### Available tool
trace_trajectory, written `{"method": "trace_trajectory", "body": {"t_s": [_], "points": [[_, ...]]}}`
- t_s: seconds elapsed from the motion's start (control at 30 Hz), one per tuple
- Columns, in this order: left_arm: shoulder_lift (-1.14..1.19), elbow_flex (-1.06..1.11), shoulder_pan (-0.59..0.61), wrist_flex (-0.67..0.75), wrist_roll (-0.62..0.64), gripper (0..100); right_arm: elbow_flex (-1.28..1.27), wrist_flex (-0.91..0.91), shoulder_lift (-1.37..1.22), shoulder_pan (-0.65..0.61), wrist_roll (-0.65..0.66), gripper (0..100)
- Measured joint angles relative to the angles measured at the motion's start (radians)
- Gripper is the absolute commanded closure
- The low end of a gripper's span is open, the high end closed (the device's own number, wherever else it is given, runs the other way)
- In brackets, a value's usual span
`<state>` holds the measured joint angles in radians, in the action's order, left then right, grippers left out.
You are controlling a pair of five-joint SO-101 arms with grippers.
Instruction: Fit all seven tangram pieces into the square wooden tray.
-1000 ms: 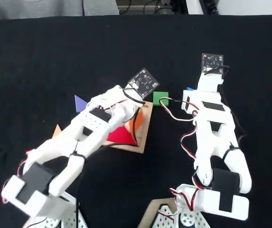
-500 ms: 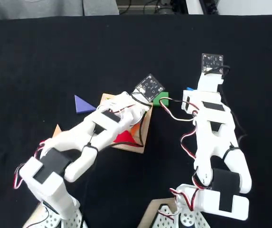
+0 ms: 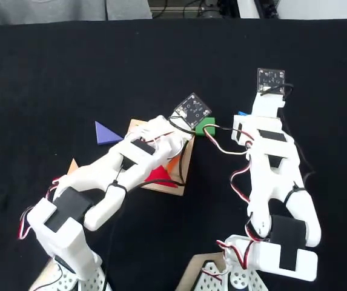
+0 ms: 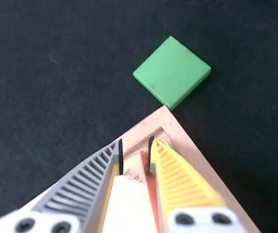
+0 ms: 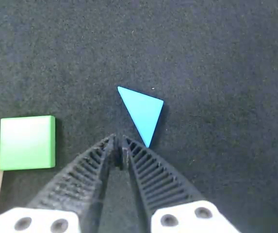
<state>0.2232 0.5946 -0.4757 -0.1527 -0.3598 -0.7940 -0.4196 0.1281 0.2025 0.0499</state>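
**Left arm point(image 3: 118, 170) over the wooden tray point(image 3: 168, 189), right arm point(image 3: 270, 163) beside it**

High view: I look down on a black table point(image 3: 52, 73). The left arm lies across the tray and covers most of it. A red piece point(image 3: 159, 174) and an orange piece point(image 3: 173, 162) show in the tray beneath the arm. A green square point(image 3: 207, 127) sits on the table just beside the tray's far corner. A purple triangle point(image 3: 105, 133) lies near the tray's opposite side. The tip of an orange triangle point(image 3: 72, 165) shows beside the left arm. A small blue triangle point(image 3: 241, 113) lies by the right arm's wrist.

Left wrist view: the left gripper point(image 4: 135, 154) hangs over the tray's corner. Its grey and yellow fingers stand slightly apart. Pale wood and a red sliver show in the gap, and I see nothing clamped. The green square lies just off that corner.

Right wrist view: the right gripper point(image 5: 118, 148) is clenched and empty, fingertips pressed together over bare table. The blue triangle lies just beyond the tips. The green square lies farther off, next to a corner of the tray.
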Motion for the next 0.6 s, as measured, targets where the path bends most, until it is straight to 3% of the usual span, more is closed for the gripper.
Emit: {"method": "trace_trajectory", "body": {"t_s": [0.33,0.6], "points": [[0.0,-0.049,0.018,-0.195,-0.153,89,0.0,0.018,0.0,0.0,0.0,98.7],[0.0,-0.135,0.078,-0.374,-0.172,89,0.0,0.018,0.0,0.0,0.0,98.7]]}}
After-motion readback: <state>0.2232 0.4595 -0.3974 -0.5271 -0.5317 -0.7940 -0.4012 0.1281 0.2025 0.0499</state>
